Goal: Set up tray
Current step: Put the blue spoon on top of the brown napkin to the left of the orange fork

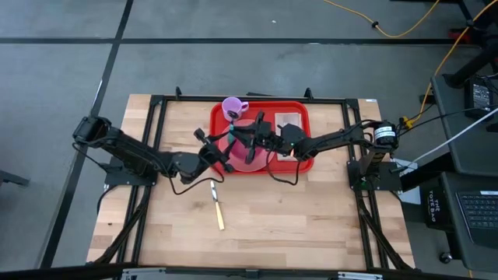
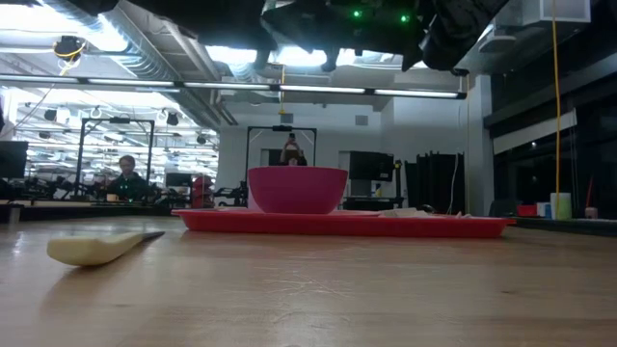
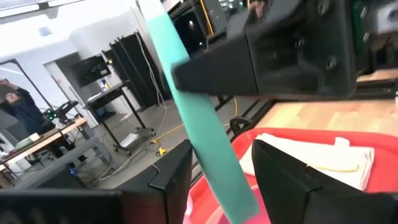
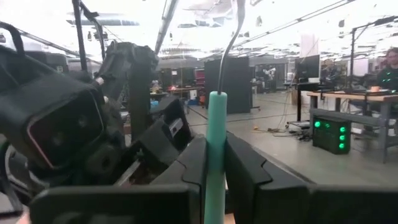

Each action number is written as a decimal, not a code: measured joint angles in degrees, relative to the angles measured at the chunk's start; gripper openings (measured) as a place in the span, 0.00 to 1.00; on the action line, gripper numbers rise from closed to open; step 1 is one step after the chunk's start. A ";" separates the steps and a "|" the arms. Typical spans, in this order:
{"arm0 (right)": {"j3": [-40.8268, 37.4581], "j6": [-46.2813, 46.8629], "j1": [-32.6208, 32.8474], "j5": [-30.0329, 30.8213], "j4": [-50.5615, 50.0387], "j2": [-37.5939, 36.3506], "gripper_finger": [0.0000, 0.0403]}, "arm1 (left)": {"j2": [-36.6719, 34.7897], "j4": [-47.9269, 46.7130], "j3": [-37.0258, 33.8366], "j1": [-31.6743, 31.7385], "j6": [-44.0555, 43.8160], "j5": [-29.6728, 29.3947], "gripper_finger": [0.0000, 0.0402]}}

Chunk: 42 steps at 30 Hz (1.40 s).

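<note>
Gripping a teal handle (image 4: 215, 155), the right gripper (image 4: 215, 177) hovered over the red tray (image 1: 299, 166) at the table's far middle. The left gripper (image 3: 214, 180) met it there, fingers spread either side of the same handle without pinching it. A pink bowl (image 2: 297, 189), purple cup (image 1: 233, 107) and napkin (image 3: 314, 157) sat on the tray; a knife (image 1: 217, 205) lay nearer.

Grey floor (image 1: 70, 70) with dark seams, yellow cable (image 1: 405, 29), ceiling strip lights (image 2: 337, 89), workbenches (image 4: 354, 102) beyond
</note>
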 joint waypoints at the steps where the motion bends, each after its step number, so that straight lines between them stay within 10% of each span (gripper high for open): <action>1: 0.00 0.53 -0.01 -0.53 -0.06 0.00 0.10 | -0.26 0.18 0.00 -0.28 0.26 -0.37 0.40; 20: 0.00 2.39 -0.99 -7.86 -6.19 -3.33 0.10 | -10.85 -7.84 0.02 -16.76 3.75 -17.75 0.40; 31: -3.15 0.61 -2.62 -9.04 -22.56 -13.75 0.10 | -20.39 -43.34 0.04 -13.75 -30.22 5.75 0.23; 42: -21.29 9.27 -6.22 -4.04 -21.82 -26.25 0.10 | -21.33 -50.46 -2.21 -6.51 -33.35 12.58 0.08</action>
